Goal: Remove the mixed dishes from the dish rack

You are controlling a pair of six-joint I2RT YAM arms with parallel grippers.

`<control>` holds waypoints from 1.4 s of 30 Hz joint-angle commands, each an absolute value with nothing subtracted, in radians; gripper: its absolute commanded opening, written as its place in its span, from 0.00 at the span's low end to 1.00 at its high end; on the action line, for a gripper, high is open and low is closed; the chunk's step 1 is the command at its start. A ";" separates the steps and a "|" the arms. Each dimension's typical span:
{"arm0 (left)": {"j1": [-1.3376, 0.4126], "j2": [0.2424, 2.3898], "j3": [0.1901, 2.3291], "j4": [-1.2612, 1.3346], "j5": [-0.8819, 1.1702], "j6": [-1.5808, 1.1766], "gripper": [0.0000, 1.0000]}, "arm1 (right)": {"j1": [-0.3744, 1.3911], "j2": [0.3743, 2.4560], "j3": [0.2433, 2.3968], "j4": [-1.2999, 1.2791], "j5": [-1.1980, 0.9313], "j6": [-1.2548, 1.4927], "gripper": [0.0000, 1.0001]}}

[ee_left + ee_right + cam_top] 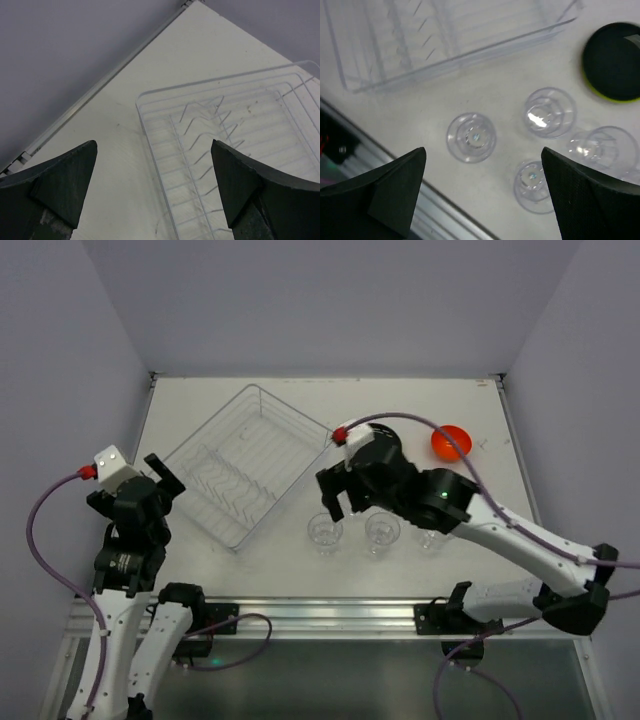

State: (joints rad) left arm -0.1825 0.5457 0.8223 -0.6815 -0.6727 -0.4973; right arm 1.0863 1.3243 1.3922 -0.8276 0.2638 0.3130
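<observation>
The dish rack [245,465] lies on the table left of centre and shows no dishes in it; it also shows in the left wrist view [235,135] and the right wrist view [445,40]. Three clear cups [325,533] stand in a row to the right of it; the right wrist view shows several cups [549,112]. The black plate [612,60] lies on the lime-green plate [600,94]. The orange-red bowl [450,442] sits at the right. My right gripper [340,502] is open and empty above the cups [483,150]. My left gripper [168,475] is open and empty beside the rack's left corner [153,145].
The table's metal front rail [330,615] runs just in front of the cups. The back wall and the table's left edge [100,85] lie close to the rack. The right arm hides part of the black plate [388,433] in the top view.
</observation>
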 commanded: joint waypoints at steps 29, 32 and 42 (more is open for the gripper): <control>-0.182 0.371 0.959 -0.696 -0.437 -0.244 1.00 | 0.821 0.196 1.002 -1.020 0.948 0.367 0.99; -0.204 0.388 0.974 -0.701 -0.465 -0.244 1.00 | 0.821 0.199 1.011 -1.037 0.943 0.383 0.99; -0.212 0.380 0.968 -0.687 -0.488 -0.253 1.00 | 0.821 0.206 0.992 -1.038 1.008 0.403 0.99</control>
State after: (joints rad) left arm -0.2054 0.3756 0.9646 -0.6983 -0.4717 -0.2687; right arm 0.8177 0.1989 0.9970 -1.0344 0.9421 0.3668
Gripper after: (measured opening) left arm 0.997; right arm 0.990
